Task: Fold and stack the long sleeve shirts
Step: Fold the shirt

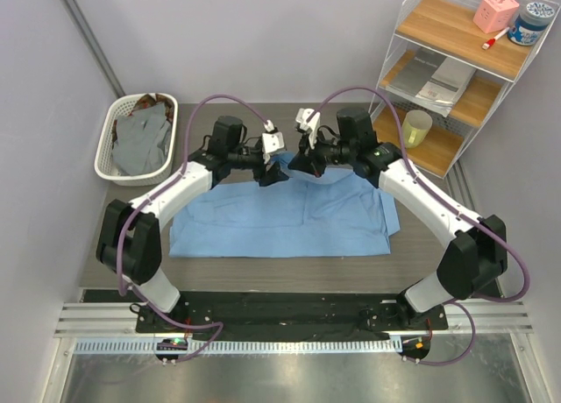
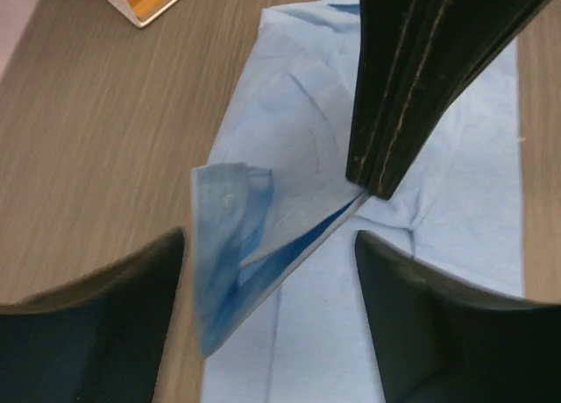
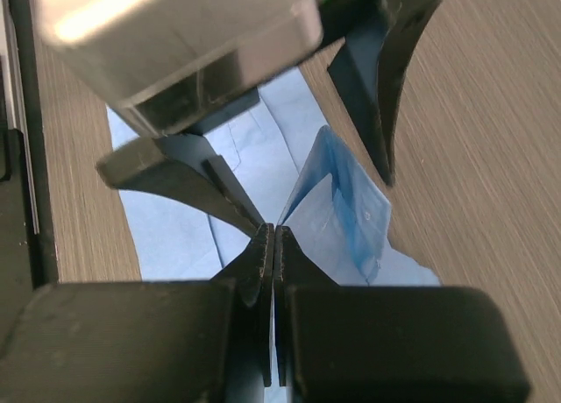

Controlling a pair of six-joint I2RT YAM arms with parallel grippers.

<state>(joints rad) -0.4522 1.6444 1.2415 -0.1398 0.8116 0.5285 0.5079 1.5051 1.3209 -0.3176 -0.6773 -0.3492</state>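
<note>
Pinching a raised fold of the blue shirt (image 1: 280,223), the right claw (image 3: 273,236) is closed on the cloth near its far edge. Left claw (image 2: 272,272) is open, one finger on either side of the lifted cloth. Rest of shirt lies spread on tabletop (image 2: 88,114). Grey shirts (image 1: 145,140) in basket (image 1: 107,149), far left.

One blue shirt (image 1: 280,219) on one table (image 1: 263,270), one grey shirt (image 1: 145,142) in one basket (image 1: 107,149), two arms (image 1: 171,194) (image 1: 429,203), one rack (image 1: 456,70), one cup (image 1: 417,127), one jar (image 1: 532,22), one pink box (image 1: 495,13).
</note>
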